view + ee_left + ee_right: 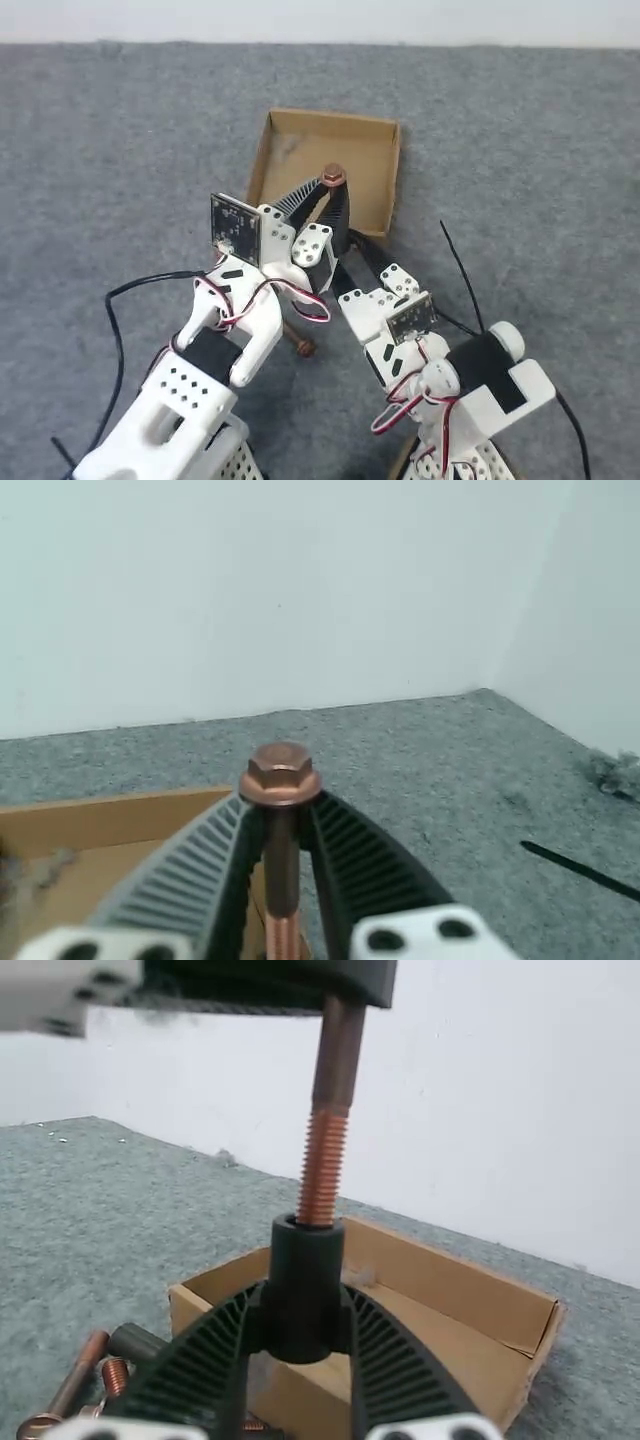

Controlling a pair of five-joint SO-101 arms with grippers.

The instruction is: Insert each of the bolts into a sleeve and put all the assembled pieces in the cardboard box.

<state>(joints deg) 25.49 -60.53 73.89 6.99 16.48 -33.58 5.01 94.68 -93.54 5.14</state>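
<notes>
High view: the cardboard box point(320, 145) lies open on the grey carpeted counter point(120, 130). Over the near part of the box the left hand point(331, 192) is clenched on a copper bolt point(333, 176), which stands with its hex head up. The right arm point(400, 310) comes in under that hand from beyond the box's near right corner. A loose bolt point(300, 345) lies on the counter well in front of the box, between the two arms.

Left wrist view: the left hand point(281, 810) grips the bolt point(281, 775) by the shank just under the flanged head, its ribbed fingers point(350, 850) pressed to either side. The bolt stands upright. The cardboard box point(100, 825) lies behind and below it, with a white wall point(300, 590) farther back. A black cable point(580, 872) runs over the counter point(450, 750) well to one side of the box.

Right wrist view: the right hand point(305, 1305) grasps a black sleeve point(305, 1280), held upright in front of the cardboard box point(450, 1290). The bolt's point(325, 1160) threaded end hangs straight down into the sleeve's open top, while its smooth upper shank runs up into the left hand point(270, 980) above. Beside the box's near corner, two loose bolts point(75, 1380) and a spare sleeve point(135, 1342) lie together on the counter point(100, 1200).
</notes>
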